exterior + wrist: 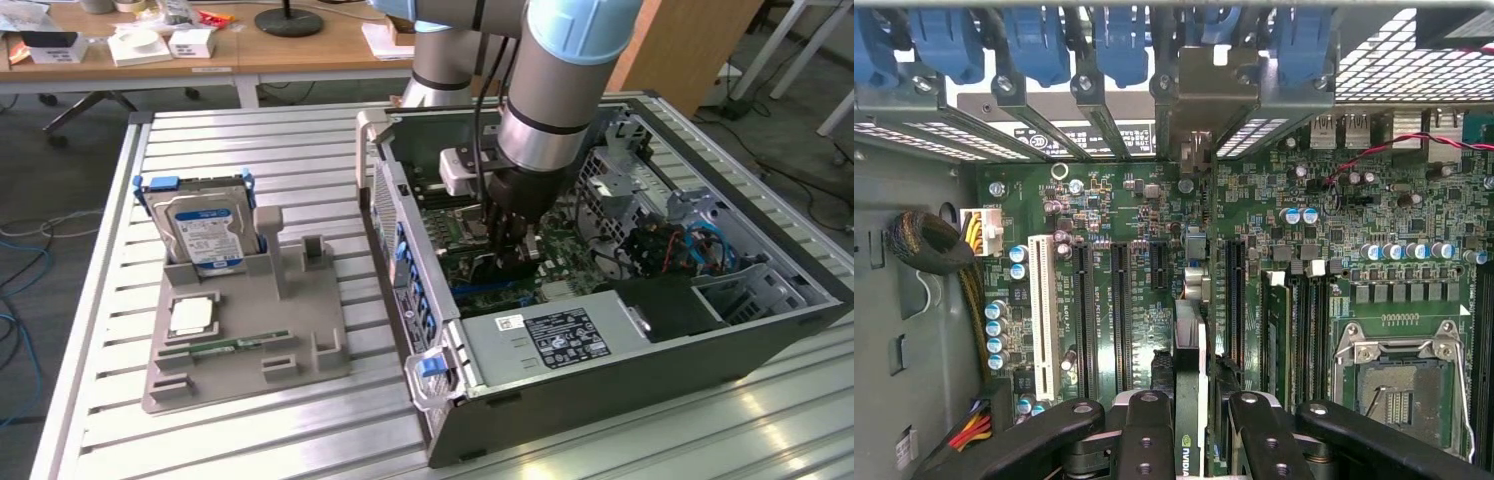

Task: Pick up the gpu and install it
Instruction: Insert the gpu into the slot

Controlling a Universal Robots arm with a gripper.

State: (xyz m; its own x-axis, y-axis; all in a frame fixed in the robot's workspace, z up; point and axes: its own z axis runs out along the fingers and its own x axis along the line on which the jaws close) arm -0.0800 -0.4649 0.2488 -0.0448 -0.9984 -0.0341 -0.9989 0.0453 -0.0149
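Install step. My hand (1199, 420), mostly closed, grips the thin dark gpu card (1190, 345) edge-on, low over the green motherboard (1124, 220), mid-way inside the open grey computer case (641, 350). Seating, I judge, calls for its edge square above a long black slot (1235, 300).

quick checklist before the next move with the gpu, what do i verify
1. gpu held by the gripper: ok, it sits edge-on between the fingers.
2. Card parallel to the motherboard slots: ok.
3. Card fully seated in a slot: cannot tell, its lower edge is hidden.
4. Bracket end lined up with the rear opening: cannot tell.
5. Red wire apart from the card: ok.
6. Hard drive out of the way: ok, it stands in its holder outside the case.
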